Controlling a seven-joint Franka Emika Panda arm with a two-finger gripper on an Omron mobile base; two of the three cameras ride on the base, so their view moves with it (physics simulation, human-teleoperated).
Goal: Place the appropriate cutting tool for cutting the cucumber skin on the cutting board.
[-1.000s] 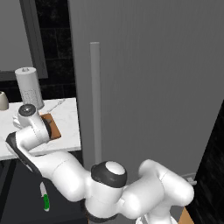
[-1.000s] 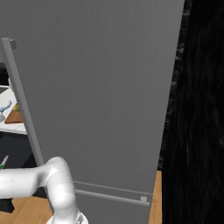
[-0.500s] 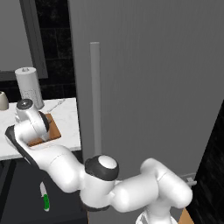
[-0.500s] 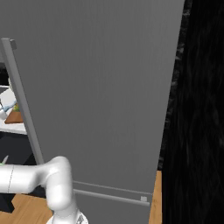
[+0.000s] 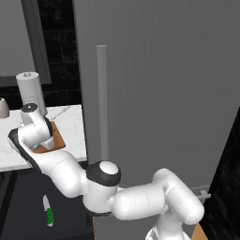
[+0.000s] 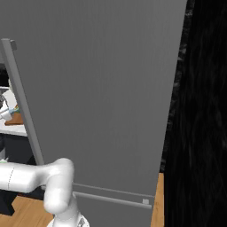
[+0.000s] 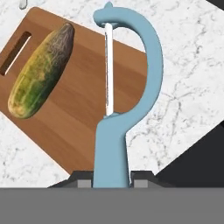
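In the hand view my gripper (image 7: 112, 181) is shut on the handle of the light-blue peeler (image 7: 131, 83). Its loop head and white blade hang over the right part of the reddish-brown cutting board (image 7: 83, 103). The yellow-green cucumber (image 7: 41, 72) lies on the board's left part, beside a slot near the short edge. From the left base view, the hand (image 5: 33, 127) hovers over the board (image 5: 56, 138) on the white marble counter (image 5: 65, 115), and a bit of blue peeler (image 5: 35, 147) shows under it. The board (image 6: 15, 119) also shows at the far left in the right base view.
A white-bladed knife with a green handle (image 5: 47, 211) lies on a dark surface below the counter. A paper towel roll (image 5: 31, 90) and a small cup (image 5: 3, 108) stand at the counter's back. A tall grey fridge with a long vertical handle (image 5: 101, 103) rises right of the counter.
The hand has edged slightly up and farther over the board, still holding the peeler. The arm's elbow has swung to the left. The knife has not moved.
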